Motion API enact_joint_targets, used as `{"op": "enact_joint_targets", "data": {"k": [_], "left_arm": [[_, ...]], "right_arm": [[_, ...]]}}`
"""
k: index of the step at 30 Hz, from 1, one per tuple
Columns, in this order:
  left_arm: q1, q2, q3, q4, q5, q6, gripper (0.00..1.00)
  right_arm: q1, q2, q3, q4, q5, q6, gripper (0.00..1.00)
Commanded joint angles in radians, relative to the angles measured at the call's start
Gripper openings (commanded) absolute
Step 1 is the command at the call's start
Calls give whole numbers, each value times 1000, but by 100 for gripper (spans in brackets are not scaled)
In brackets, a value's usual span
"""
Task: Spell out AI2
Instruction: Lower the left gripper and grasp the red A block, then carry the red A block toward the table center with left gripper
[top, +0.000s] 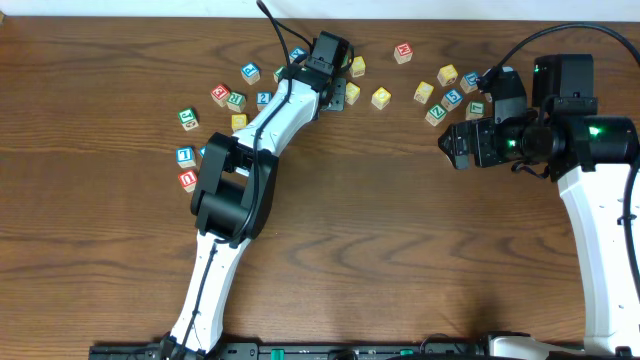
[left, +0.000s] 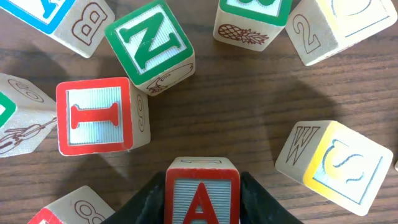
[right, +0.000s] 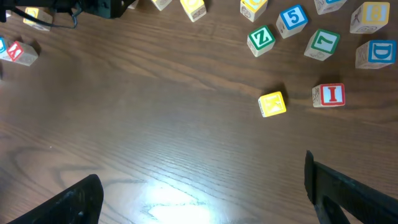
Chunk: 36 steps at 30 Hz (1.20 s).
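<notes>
My left gripper (left: 202, 208) is shut on a red A block (left: 202, 193) that rests among the blocks at the back of the table; in the overhead view the gripper (top: 337, 90) hides it. A red I block (left: 94, 118) lies just ahead and left of it. A pale block with a 2 outlined on its side (left: 323, 31) lies ahead to the right. My right gripper (top: 450, 145) is open and empty above bare wood (right: 205, 193). Another red I block (right: 329, 95) shows in the right wrist view.
Loose letter and number blocks lie across the back of the wooden table (top: 400, 250): a green N (left: 149, 40), a yellow S block (left: 339, 163), a green Z (right: 260, 38), a blue 5 (right: 292, 17), a green 7 (right: 323, 43) and a yellow block (right: 272, 104).
</notes>
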Motion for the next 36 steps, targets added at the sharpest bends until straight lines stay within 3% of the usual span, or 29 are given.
{"op": "enact_joint_targets", "data": {"k": [1,10,20,28,36], "left_arm": [[4,15,-4,-2,-13,1,34],[4,0,-4,-14,-13,-43,28],[4,-66,-4,-34,-13,-43,28],[4,-236,-4,-157,-13,-44,28],[3,-397,-4,-364,3,-139,27]], "right_arm": [[-5,0,22,-1,-9,-8,99],[-5,0,22,-1,-10,-8,99],[-5,0,22,-1,-9,-8,99],[-5,0,22,-1,-10,-8,99],[-5,0,22,-1,-9,-8,99]]}}
